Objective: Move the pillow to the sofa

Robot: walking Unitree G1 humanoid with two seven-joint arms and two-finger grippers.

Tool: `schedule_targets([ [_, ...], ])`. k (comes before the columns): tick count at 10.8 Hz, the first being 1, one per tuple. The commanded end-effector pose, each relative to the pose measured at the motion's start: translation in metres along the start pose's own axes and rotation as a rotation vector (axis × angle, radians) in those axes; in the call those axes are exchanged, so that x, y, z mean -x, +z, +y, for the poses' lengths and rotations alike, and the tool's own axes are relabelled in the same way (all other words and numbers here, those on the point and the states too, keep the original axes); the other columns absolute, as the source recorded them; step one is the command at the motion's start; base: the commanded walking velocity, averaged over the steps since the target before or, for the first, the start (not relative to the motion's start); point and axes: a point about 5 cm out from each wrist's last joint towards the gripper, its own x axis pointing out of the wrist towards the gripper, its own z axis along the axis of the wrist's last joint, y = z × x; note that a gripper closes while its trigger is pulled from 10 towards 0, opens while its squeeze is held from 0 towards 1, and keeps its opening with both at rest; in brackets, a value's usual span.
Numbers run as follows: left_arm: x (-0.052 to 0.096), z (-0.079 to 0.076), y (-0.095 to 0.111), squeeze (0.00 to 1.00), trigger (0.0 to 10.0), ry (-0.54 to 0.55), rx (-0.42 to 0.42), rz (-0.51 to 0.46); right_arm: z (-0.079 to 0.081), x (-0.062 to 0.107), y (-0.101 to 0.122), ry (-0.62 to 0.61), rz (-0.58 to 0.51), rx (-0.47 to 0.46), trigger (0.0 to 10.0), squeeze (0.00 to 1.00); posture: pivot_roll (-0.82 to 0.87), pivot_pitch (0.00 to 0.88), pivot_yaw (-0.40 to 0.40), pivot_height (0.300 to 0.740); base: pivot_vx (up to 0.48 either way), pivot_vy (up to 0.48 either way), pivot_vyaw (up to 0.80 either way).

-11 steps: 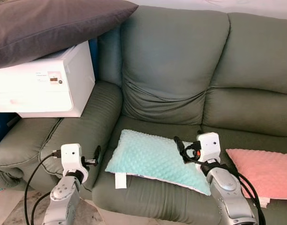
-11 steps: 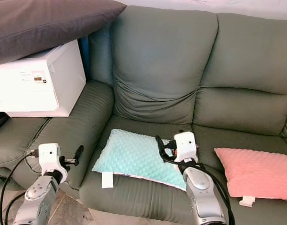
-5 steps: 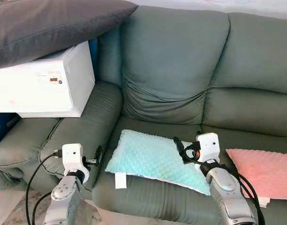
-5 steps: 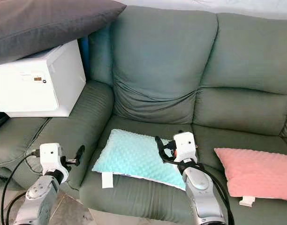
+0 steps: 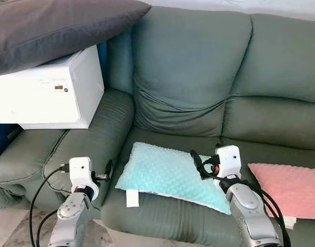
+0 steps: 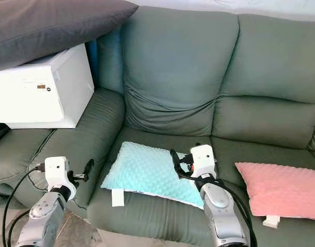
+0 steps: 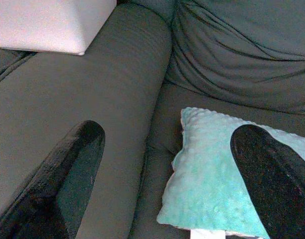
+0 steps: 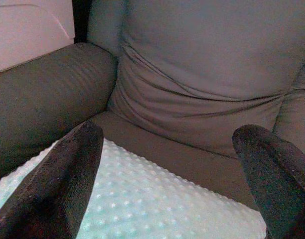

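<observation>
the blue pillow [image 5: 170, 175] already lies flat on the sofa [image 5: 198, 87] seat, so both the right gripper [image 5: 197, 162] and left gripper [image 5: 107, 170], fingers wide open and holding nothing, should pull back gently without snagging it.

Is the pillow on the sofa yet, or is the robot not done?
Looks done: the mint pillow lies flat on the sofa seat. Nothing is in hand: the right end effector hovers open above it, and the left end effector is open beside the armrest. What is left: seemingly just pulling the arms away.
</observation>
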Motion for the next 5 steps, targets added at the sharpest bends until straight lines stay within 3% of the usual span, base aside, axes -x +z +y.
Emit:
schedule_targets([
  [1,-0.0026,-0.0025,0.004,0.0,10.0,-0.004,-0.011,-0.004,-0.002,-0.0013,0.0028,-0.007,0.0,-0.001,10.0,0.0,-0.16,0.027,0.001,0.74,0.0,0.0,0.0],
  [4,-0.0036,-0.0021,0.0038,0.0,10.0,-0.002,-0.011,-0.001,-0.0023,-0.0027,0.0033,-0.006,0.0,0.0,10.0,0.0,-0.16,0.023,0.001,0.74,0.0,0.0,0.0],
  [5,-0.0039,-0.002,0.0039,0.0,10.0,-0.003,-0.014,0.0,-0.0021,-0.0033,0.0036,-0.006,0.0,0.0,10.0,0.0,-0.16,0.021,0.0,0.74,-0.266,0.0,0.0],
])
